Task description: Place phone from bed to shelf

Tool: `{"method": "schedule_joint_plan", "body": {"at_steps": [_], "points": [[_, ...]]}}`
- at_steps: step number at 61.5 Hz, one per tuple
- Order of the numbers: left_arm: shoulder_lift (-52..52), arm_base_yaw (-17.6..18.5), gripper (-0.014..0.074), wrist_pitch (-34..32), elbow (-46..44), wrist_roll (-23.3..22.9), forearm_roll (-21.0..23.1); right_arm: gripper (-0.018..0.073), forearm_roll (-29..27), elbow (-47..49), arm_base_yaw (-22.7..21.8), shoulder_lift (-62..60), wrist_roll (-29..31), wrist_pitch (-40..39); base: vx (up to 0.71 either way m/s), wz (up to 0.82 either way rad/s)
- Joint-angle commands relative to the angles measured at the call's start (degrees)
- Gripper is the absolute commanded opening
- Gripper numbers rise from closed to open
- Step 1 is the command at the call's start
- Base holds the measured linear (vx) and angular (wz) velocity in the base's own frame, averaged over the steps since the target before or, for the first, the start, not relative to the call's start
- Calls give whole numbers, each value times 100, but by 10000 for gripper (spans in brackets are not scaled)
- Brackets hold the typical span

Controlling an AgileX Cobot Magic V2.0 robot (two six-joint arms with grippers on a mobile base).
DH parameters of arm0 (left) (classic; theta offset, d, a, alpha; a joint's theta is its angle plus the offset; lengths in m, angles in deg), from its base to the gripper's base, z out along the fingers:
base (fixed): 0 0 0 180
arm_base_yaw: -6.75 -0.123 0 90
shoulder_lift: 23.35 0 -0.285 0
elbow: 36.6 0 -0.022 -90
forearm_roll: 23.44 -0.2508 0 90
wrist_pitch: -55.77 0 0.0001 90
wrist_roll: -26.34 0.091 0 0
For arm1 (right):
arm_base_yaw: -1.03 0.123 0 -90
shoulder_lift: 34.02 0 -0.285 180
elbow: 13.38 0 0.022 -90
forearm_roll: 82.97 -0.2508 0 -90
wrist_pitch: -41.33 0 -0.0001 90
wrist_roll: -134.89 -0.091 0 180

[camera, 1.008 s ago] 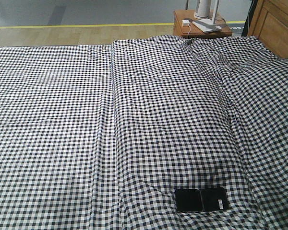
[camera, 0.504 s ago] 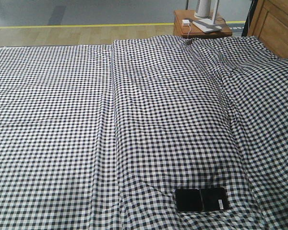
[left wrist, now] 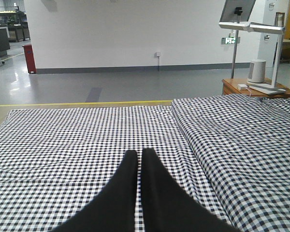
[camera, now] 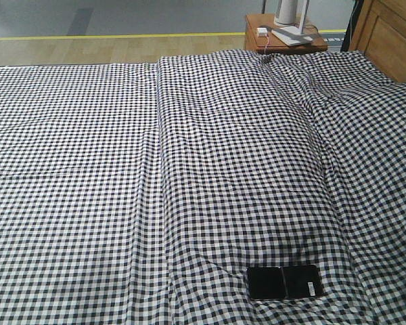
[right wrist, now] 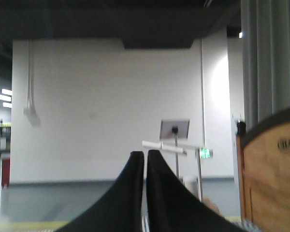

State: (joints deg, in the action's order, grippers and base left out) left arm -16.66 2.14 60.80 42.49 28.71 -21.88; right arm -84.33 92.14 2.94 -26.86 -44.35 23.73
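phone on the bed, both grippers closed

phone point(camera: 284, 282) lies flat and face up on the wrinkled gingham sheet of the bed point(camera: 88, 169), near its front edge and right of the long central fold, its white sticker point(camera: 312, 288) at the right end. left gripper point(left wrist: 137, 153) hangs low over the checked sheet with its black fingers pressed together, well apart from the phone. right gripper point(right wrist: 145, 154) has its fingers together too and points at a white wall, the wooden headboard point(right wrist: 270, 179) at its right. a small brown nightstand point(camera: 284, 42) stands beyond the bed's far corner.
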Motion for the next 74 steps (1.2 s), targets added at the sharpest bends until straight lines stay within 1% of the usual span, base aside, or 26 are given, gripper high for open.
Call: {"method": "schedule_joint_plan", "body": {"at_steps": [1, 11, 20, 27, 37, 46, 52, 57, 63, 67, 71, 74], "points": [[-40, 27, 1, -412, -143, -50, 56, -5, 69, 735, -22, -63, 80, -279, 0, 0], [-40, 27, 1, -412, -143, -50, 56, -5, 69, 1885, -22, 352, 170, 417, 0, 0], [-40, 27, 1, -412, -143, -50, 56, -5, 69, 2904, -22, 1108, 164, 1051, 0, 0], [-40, 27, 1, -412, -143, -50, 56, -5, 69, 3613, -22, 1811, 164, 1760, 0, 0], [-40, 27, 1, -412, -143, -50, 56, 0, 69, 4235, -22, 2718, 164, 2711, 0, 0], [-40, 27, 1, -412, -143, -50, 56, 41, 69, 4325, -22, 3417, 164, 3264, 0, 0], [-40, 27, 1, -412, -143, -50, 56, 106, 69, 4325, -22, 3911, 164, 3687, 0, 0], [-40, 27, 1, -412, -143, -50, 56, 193, 69, 4325, -22, 4250, 164, 3985, 0, 0], [-40, 27, 1, -412, -143, -50, 56, 333, 69, 4325, -22, 4595, 164, 4265, 0, 0], [-40, 27, 1, -412, -143, -50, 56, 447, 69, 4319, -22, 4813, 159, 4386, 0, 0], [-40, 27, 1, -412, -143, -50, 56, 557, 69, 4311, -22, 4958, 143, 4394, 0, 0], [-40, 27, 1, -412, -143, -50, 56, 624, 69, 4311, -22, 5063, 118, 4379, 0, 0]]}}
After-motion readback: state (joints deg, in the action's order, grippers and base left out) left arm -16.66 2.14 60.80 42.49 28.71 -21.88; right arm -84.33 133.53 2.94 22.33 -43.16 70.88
